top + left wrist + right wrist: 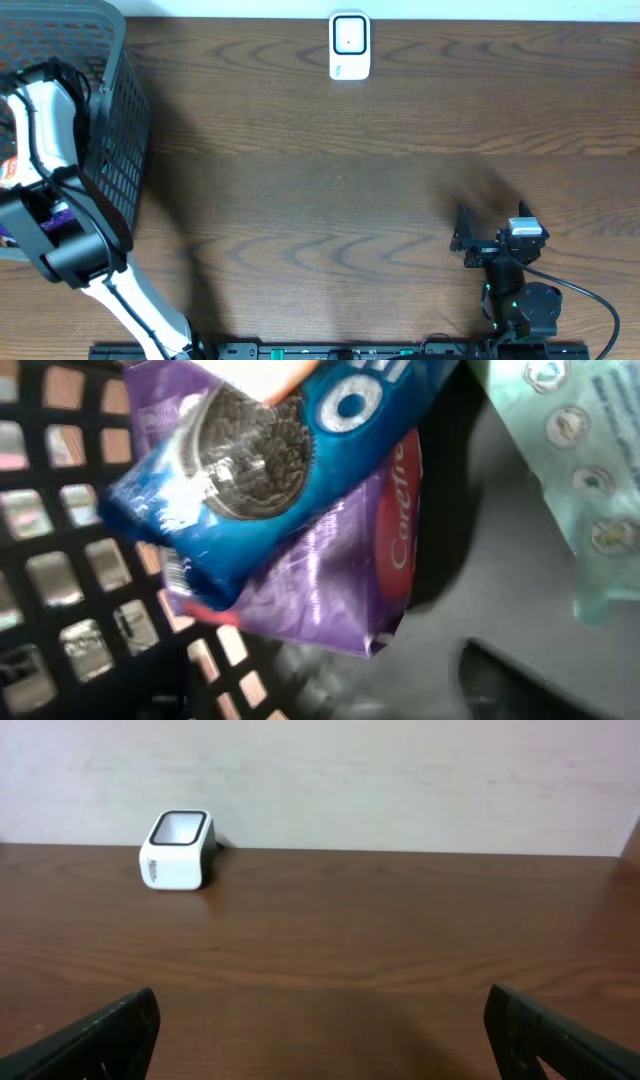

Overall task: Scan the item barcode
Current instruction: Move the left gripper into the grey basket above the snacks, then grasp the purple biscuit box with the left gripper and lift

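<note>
Step in hand: we judge it to be picking one item out of the basket (120,130) with the left arm
Left gripper (42,208): down inside the basket; its fingers stand wide and hold nothing yet
Right gripper (465,240): spread wide and empty, held well above the table (300,200)
Item: the Oreo packet (260,470) lies on top of a purple packet (340,580) by the mesh wall, with a pale green packet (590,480) beside them
Scanner (349,45): at the table's far edge, well apart from the basket
Doing it well: we should close on the Oreo packet alone, across its narrow width, leave the barcode uncovered, and lift clear of the rim
Risk: the glossy wrap may slip, or the purple packet may come along
</note>
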You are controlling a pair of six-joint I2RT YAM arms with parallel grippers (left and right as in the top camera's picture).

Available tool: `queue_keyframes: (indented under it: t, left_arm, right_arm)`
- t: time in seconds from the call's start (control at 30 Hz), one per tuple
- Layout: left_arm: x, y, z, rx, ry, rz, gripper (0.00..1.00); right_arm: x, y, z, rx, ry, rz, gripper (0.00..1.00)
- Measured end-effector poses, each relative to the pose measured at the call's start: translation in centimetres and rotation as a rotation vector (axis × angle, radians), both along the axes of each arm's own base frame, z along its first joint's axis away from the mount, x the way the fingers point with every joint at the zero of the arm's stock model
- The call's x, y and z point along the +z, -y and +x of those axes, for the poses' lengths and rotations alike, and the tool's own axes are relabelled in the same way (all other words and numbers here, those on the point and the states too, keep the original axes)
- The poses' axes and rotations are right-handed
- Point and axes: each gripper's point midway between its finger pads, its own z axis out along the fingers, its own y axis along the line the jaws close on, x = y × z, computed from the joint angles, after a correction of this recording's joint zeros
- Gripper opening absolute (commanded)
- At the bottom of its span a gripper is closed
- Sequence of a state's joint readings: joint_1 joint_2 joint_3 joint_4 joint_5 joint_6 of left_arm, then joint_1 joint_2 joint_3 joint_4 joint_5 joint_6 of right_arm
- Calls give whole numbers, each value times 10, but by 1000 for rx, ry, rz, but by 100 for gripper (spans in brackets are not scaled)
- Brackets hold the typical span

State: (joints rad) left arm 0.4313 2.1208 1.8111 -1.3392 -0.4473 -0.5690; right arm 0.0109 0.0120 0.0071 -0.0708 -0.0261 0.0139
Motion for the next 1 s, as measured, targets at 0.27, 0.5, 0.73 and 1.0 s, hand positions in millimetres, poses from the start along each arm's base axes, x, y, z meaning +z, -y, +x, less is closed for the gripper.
queue_keyframes:
  t: [0.27, 0.5, 0.73, 1.0]
  left_arm:
    - [-29, 2, -4, 6, -53, -24, 67]
    - [-47, -5, -8, 29, -32, -11, 31]
    - [-50, -13, -8, 49, -6, -16, 7]
    - [-38, 4, 5, 41, 77, -164, 7]
  right_arm:
    - [0, 0, 0, 0, 0, 0, 99]
    - [0, 0, 0, 0, 0, 0, 99]
    - [0, 0, 0, 0, 0, 0, 99]
    - [0, 0, 0, 0, 0, 0, 99]
